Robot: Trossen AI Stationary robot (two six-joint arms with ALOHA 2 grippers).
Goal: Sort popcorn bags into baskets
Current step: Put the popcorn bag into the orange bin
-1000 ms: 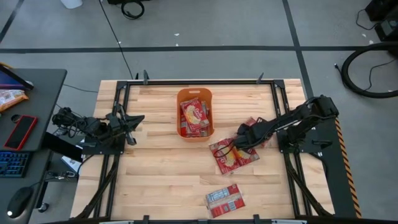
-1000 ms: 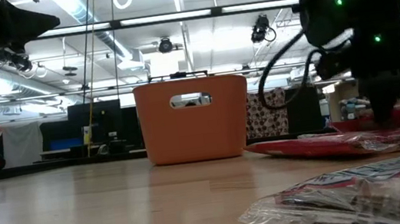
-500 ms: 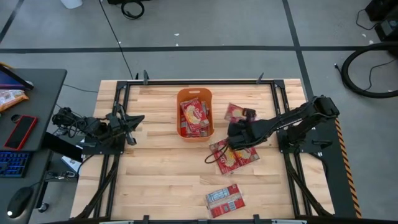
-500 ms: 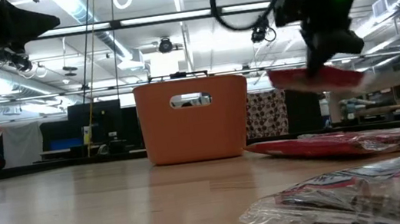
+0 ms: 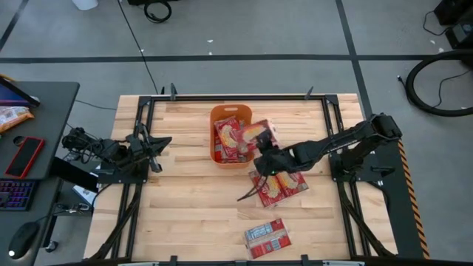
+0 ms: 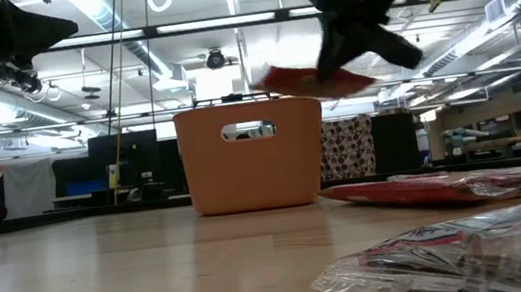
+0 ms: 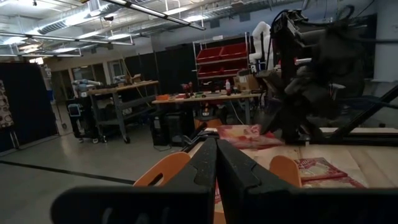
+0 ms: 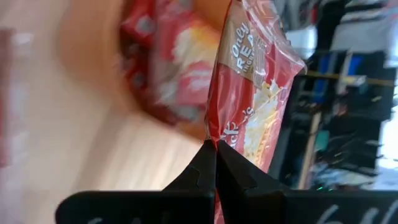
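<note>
The orange basket (image 5: 231, 157) stands at the table's far middle with several red popcorn bags (image 5: 230, 137) lying inside it. My right gripper (image 5: 267, 150) hovers by the basket's right rim, shut on one red bag (image 5: 260, 133), which the low view shows above the rim (image 6: 307, 79). Two more red bags (image 5: 277, 185) lie flat on the table right of the basket. A bag with its grey-white label side up (image 5: 266, 236) lies near the near edge. My left gripper (image 5: 157, 144) waits shut at the table's left side. My right gripper pinches the red bag by one edge (image 8: 219, 140) between its two shut fingers. The bag reaches out beyond the fingertips (image 8: 249, 87). It is lifted clear of the table and nearly level, slightly tilted, above the basket's right rim (image 6: 307, 99).
The table's frame rails run along all sides (image 5: 236, 96). Bare wood lies between the left arm and the basket (image 5: 185, 185). A side desk on the left carries a red phone (image 5: 26, 155) and a keyboard (image 5: 15, 196).
My right gripper has picked one red bag off the pile right of the basket and raised it. It has carried the bag toward the table's left to the basket's right rim. The bag now hangs clear of the table; the other bags stayed put.
</note>
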